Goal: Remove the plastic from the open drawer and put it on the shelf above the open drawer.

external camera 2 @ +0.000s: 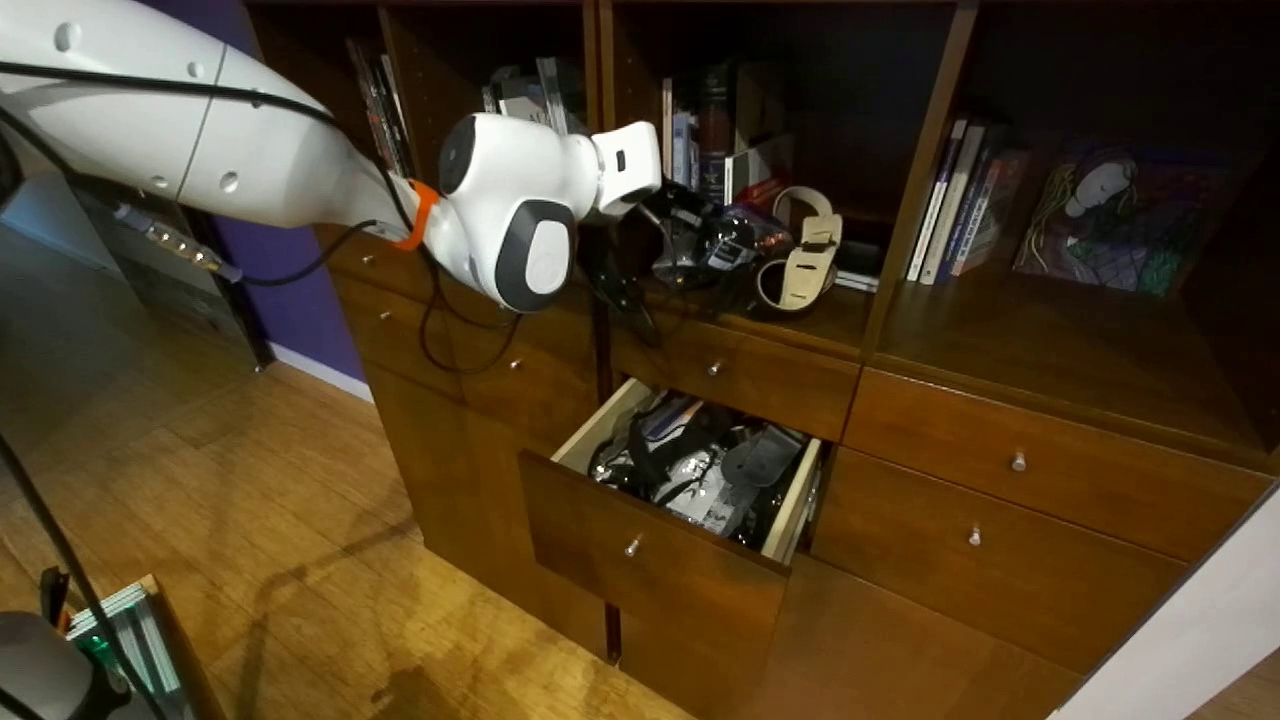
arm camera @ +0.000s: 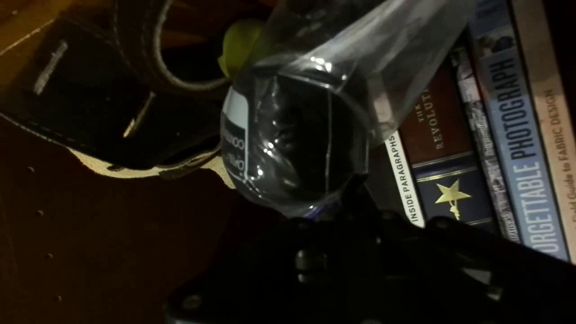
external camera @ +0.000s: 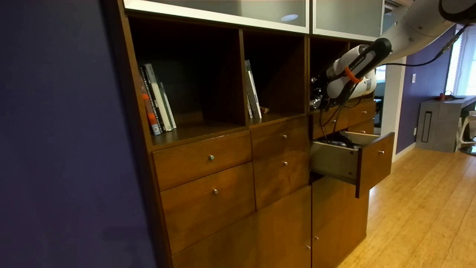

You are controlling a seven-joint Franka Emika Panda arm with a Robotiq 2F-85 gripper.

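Plastic (arm camera: 306, 130): up at the shelf (external camera 2: 870, 110) above the open drawer (external camera 2: 690, 575); resting or not, can't tell. Pincer (arm camera: 344, 209) pressed together on its edge, apparently, leaving the bulk free to lead (books (arm camera: 486, 135) and strappy leather piece (external camera 2: 800, 275) crowd the space). Release likely wants support underneath.

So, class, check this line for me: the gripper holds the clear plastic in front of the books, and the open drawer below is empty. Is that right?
Not quite: the open drawer is not empty. An exterior view shows dark and shiny items inside it. The rest stands: the gripper holds the clear plastic in front of the books.
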